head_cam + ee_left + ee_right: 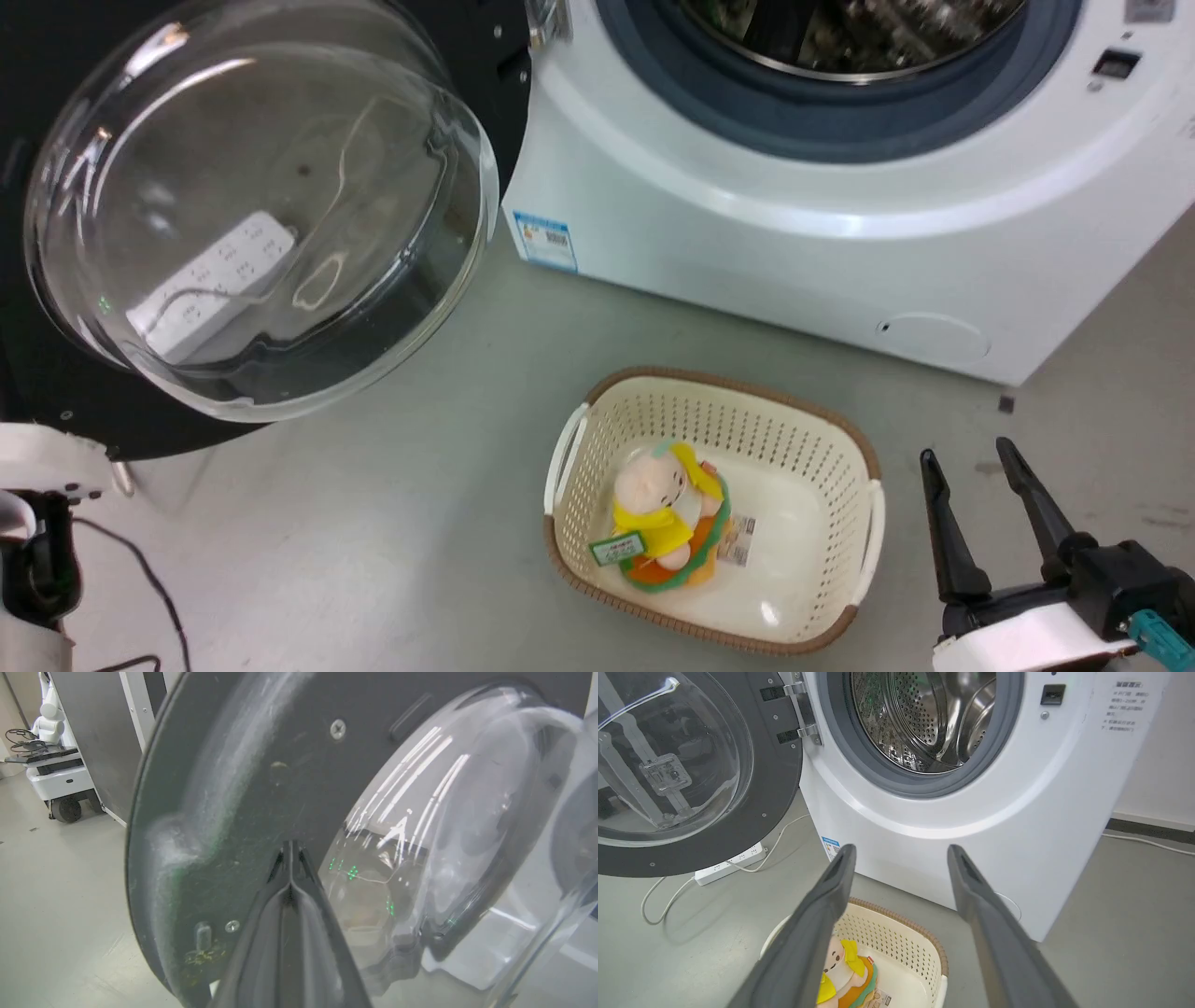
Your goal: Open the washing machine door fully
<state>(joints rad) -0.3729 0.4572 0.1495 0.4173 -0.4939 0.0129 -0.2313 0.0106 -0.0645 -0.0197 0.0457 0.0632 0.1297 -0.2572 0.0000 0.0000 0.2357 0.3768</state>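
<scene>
Grey floor [373, 560] with a white washing machine [747, 233] standing on it. The washing machine door [261, 205] is swung wide on its hinge [804, 718] at the machine's left front edge, with its inner face and bulging glass bowl turned out to the room. The opening is uncovered, so the steel drum [924, 718] and grey rubber ring [924, 784] are exposed. Left gripper [290, 851]: fingers pressed together with nothing between them, tips at the door's black inner rim just beside the glass; whether they touch it I cannot tell. Right gripper [966, 453]: fingers spread and empty, well above the floor to the right of a cream basket [728, 381] and well apart from the door. The basket sits on the floor before the machine with a plush toy [667, 518] lying inside. A white power strip [731, 865] lies on the floor beneath the open door. A small round service flap [934, 338] sits low on the machine's front, near its right corner.
</scene>
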